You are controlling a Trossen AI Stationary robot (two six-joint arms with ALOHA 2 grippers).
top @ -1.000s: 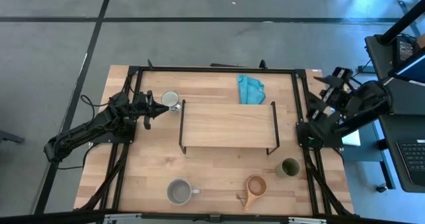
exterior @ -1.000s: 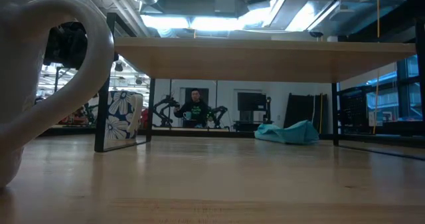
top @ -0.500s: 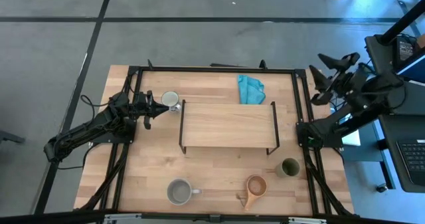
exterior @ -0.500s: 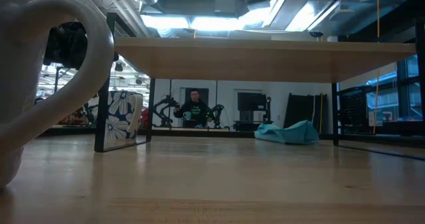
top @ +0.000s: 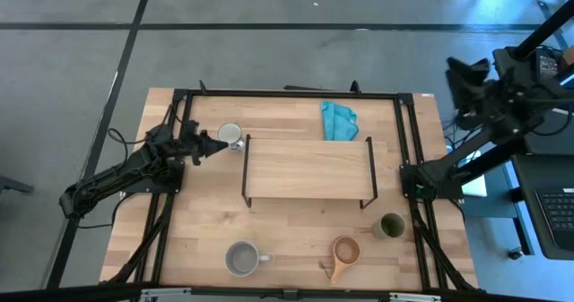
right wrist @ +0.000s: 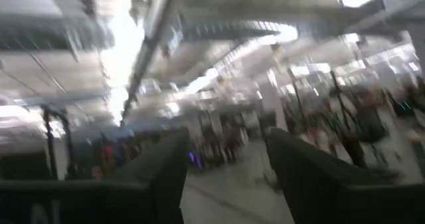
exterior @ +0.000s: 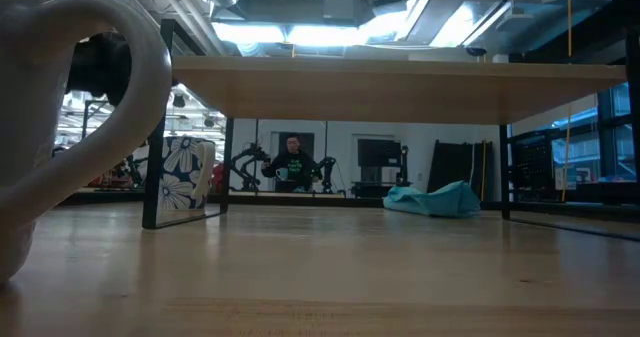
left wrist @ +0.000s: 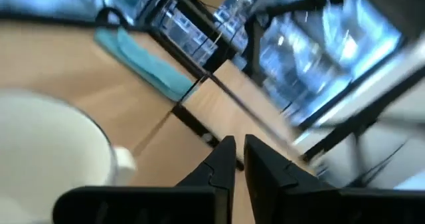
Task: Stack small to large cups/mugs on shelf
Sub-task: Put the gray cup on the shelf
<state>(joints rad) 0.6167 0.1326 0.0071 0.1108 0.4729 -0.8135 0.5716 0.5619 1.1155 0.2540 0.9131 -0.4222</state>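
The grey cup (top: 241,258), the brown wooden cup (top: 344,250) and the olive-green cup (top: 391,225) sit on the near side of the counter (top: 197,221), well apart from both claws. The shelf (top: 306,168) stands in the middle. The left claw (top: 218,142) is almost pressed together, holding nothing, just beside the white cup (top: 230,133). The right claw (top: 458,74) is half open, high off past the counter's edge. A teal cloth (top: 338,120) lies behind the shelf.

Light-wood shelf (top: 305,168) – black wire legs, teal cloth (top: 338,121), glossy white cup (top: 230,133)
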